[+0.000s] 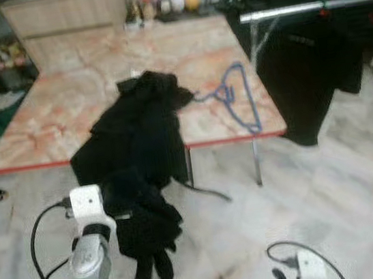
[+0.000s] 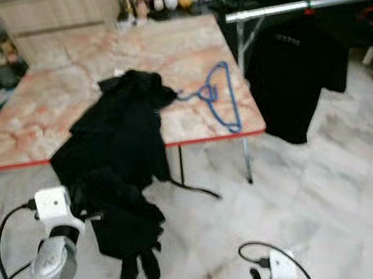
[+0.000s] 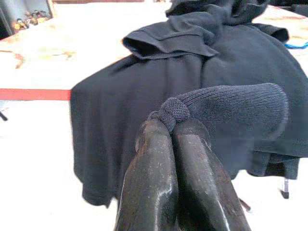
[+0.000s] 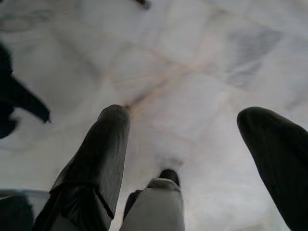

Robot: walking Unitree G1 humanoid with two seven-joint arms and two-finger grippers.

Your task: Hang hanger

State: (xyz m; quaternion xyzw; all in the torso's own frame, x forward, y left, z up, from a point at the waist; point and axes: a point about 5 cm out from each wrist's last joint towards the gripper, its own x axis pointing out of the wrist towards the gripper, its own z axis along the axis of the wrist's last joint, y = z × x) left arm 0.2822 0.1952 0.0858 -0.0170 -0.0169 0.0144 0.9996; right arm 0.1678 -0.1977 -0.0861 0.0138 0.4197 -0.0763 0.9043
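On the marble tabletop (image 1: 65, 107) lie one blue hanger (image 1: 237, 96) and one black garment (image 1: 144, 121) draping over its front edge. Left tool (image 3: 172, 126), fingers pressed together, pinches the garment's knitted cuff; right tool (image 4: 185, 125), fingers spread, hangs above the floor (image 4: 192, 57).

The left arm (image 1: 87, 276) is raised in front of the body, and the left claw (image 3: 173, 127) has its fingers pressed together on a fold of the black sweater (image 3: 202, 86). The right claw (image 4: 192, 144) hangs low over the floor, fingers spread wide apart.
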